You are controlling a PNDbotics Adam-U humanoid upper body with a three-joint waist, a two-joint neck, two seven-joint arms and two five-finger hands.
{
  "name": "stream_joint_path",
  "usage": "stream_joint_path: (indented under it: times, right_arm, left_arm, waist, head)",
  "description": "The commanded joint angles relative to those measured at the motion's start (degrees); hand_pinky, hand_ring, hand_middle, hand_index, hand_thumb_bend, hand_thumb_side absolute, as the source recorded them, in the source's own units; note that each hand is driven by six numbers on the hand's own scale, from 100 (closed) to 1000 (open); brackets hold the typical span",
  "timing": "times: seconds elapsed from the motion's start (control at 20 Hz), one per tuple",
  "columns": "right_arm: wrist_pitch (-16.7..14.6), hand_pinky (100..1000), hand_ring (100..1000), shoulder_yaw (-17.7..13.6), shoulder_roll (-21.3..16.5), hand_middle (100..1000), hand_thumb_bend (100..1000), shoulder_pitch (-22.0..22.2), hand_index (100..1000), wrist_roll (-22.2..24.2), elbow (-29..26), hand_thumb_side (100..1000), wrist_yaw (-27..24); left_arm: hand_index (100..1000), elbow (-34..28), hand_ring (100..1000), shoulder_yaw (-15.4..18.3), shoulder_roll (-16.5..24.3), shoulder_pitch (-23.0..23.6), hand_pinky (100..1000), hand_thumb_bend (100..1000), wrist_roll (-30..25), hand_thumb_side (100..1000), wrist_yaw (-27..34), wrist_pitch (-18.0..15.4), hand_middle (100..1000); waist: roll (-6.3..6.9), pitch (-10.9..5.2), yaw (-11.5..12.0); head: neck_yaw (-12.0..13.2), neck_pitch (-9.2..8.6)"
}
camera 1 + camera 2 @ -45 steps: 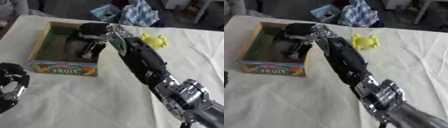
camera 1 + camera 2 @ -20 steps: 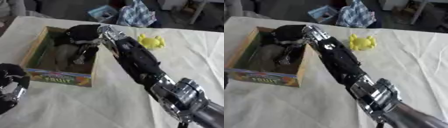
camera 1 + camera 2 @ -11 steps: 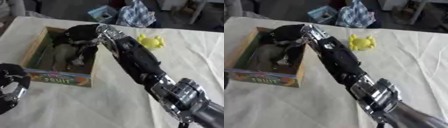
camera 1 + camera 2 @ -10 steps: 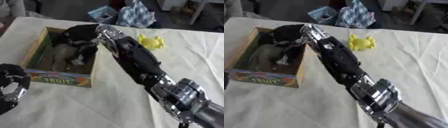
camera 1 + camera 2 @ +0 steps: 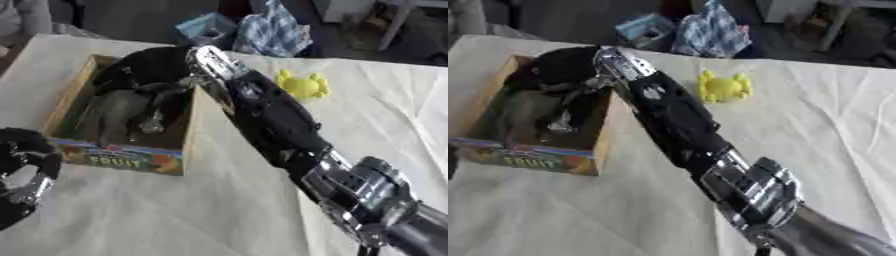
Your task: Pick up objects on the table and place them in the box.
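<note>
A cardboard fruit box (image 5: pixel 122 156) stands at the left of the table. My right hand (image 5: pixel 150 73) hangs over its far end, on the arm that reaches across from the lower right. The fingers (image 5: pixel 154 114) point nearly level over the box and hold nothing that I can see. A grey-green lumpy thing (image 5: pixel 112 114) lies on the box floor just under them. A yellow crab-shaped toy (image 5: pixel 723 87) sits on the white cloth to the right of the arm. My left hand (image 5: pixel 21 176) hangs in the air at the lower left corner with relaxed fingers.
Beyond the table's far edge lie a blue-checked cloth bag (image 5: pixel 273 31) and a light blue box (image 5: pixel 205 29). White cloth (image 5: pixel 833 115) covers the table to the right of the arm and in front of the box.
The whole picture has shifted, so the camera moved. My right hand stays over the box. Since 2.2 s ago the grey-green thing has stayed in sight on the box floor.
</note>
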Motion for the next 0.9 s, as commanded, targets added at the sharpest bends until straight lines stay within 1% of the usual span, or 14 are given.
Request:
stream_joint_path:
  times: [0.05,0.25,0.45,0.5,0.55,0.6,0.65,0.7,0.8,0.9]
  right_arm:
    - [0.05,882,977,0.50,-1.28,987,461,-1.60,1000,-5.14,-1.56,1000,5.58]
    - [0.05,896,987,0.67,-1.25,999,453,-1.31,1000,-11.86,0.51,1000,15.04]
    - [0.05,906,996,0.07,-1.01,1000,448,-1.05,1000,-17.38,3.53,1000,23.93]
    - [0.05,911,1000,-0.15,-0.96,1000,447,-1.03,1000,-18.63,4.11,966,25.75]
    - [0.05,917,1000,-0.34,-0.94,1000,438,-1.00,1000,-19.86,4.75,900,27.69]
    - [0.05,923,1000,-0.62,-0.91,1000,437,-1.00,1000,-21.22,5.46,800,29.78]
    - [0.05,925,1000,-0.86,-0.87,1000,437,-0.99,1000,-22.51,6.14,743,31.82]
    - [0.05,928,1000,-1.13,-0.83,1000,441,-0.99,1000,-23.85,6.79,621,33.78]
    - [0.05,930,1000,-1.78,-0.74,1000,443,-1.00,1000,-26.64,8.02,585,37.44]
    - [0.05,931,1000,-2.43,-0.71,1000,443,-1.06,1000,-29.43,9.01,594,40.56]
  left_arm:
    - [655,-0.99,623,0.10,0.51,-0.76,535,359,0.07,100,0.27,-0.08,563]
    - [655,-0.96,623,0.11,0.45,-0.80,535,361,0.10,100,0.30,-0.08,564]
    - [655,-0.93,623,0.16,0.41,-0.78,535,364,0.14,100,0.31,-0.08,565]
    - [655,-0.92,622,0.17,0.40,-0.78,535,365,0.15,100,0.30,-0.08,565]
    - [655,-0.91,622,0.17,0.38,-0.77,535,365,0.16,100,0.31,-0.08,565]
    - [655,-0.91,622,0.18,0.37,-0.76,535,365,0.16,100,0.32,-0.09,565]
    - [655,-0.89,622,0.19,0.35,-0.75,535,366,0.17,100,0.34,-0.08,565]
    - [655,-0.88,622,0.19,0.34,-0.74,535,366,0.18,100,0.37,-0.08,565]
    - [655,-0.87,622,0.20,0.32,-0.73,535,367,0.19,100,0.41,-0.07,565]
    - [655,-0.85,622,0.21,0.30,-0.71,535,369,0.20,100,0.43,-0.07,566]
  waist:
    - [0.38,-1.18,0.02]
    - [0.31,-1.13,-0.07]
    - [0.31,-1.09,-0.16]
    - [0.32,-1.09,-0.18]
    - [0.32,-1.09,-0.20]
    - [0.34,-1.09,-0.22]
    - [0.36,-1.10,-0.25]
    - [0.37,-1.10,-0.29]
    - [0.41,-1.11,-0.38]
    - [0.45,-1.11,-0.49]
  head:
    - [0.16,-0.58]
    - [0.23,-0.62]
    - [0.32,-0.69]
    - [0.34,-0.71]
    - [0.39,-0.73]
    - [0.41,-0.73]
    - [0.43,-0.75]
    - [0.45,-0.75]
    - [0.50,-0.76]
    - [0.54,-0.79]
